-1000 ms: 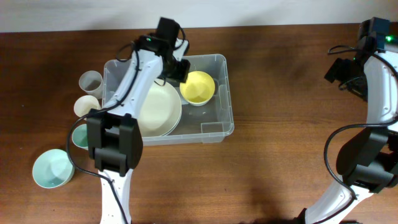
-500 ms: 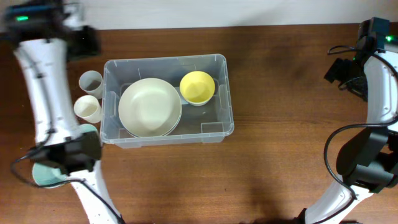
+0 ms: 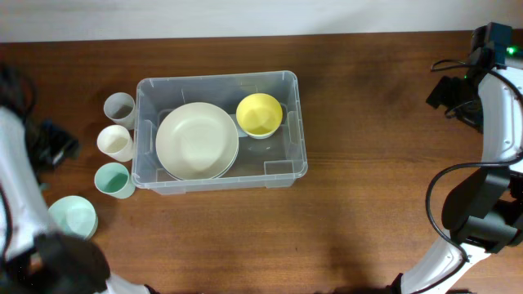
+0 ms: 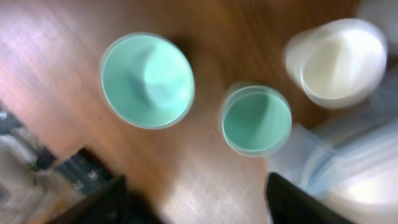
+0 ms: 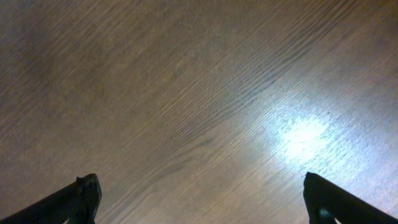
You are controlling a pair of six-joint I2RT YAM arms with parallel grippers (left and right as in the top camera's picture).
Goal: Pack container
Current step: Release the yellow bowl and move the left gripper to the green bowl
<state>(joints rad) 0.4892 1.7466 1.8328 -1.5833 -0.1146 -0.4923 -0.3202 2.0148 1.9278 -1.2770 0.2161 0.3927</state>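
The clear plastic container (image 3: 286, 82) sits at the table's left centre and holds a cream plate (image 3: 196, 140) and a yellow bowl (image 3: 260, 113). To its left stand a grey cup (image 3: 119, 107), a cream cup (image 3: 114, 142), a green cup (image 3: 113, 180) and a pale green bowl (image 3: 73, 217). My left gripper (image 3: 55, 143) is blurred at the far left edge, open and empty. Its wrist view shows the green bowl (image 4: 147, 81), the green cup (image 4: 256, 119) and the cream cup (image 4: 339, 59) below its jaws (image 4: 196, 205). My right gripper (image 3: 452, 92) is open and empty at the far right, over bare wood (image 5: 199, 112).
The table's back edge meets a white wall at the top. Bare brown wood (image 3: 376, 180) spreads between the container and the right arm. The container's corner (image 4: 336, 168) shows in the left wrist view.
My left arm has swung out of the container, across the back left, and down to the far left edge beside the cups. The yellow bowl stays in the container. The right arm has not moved.
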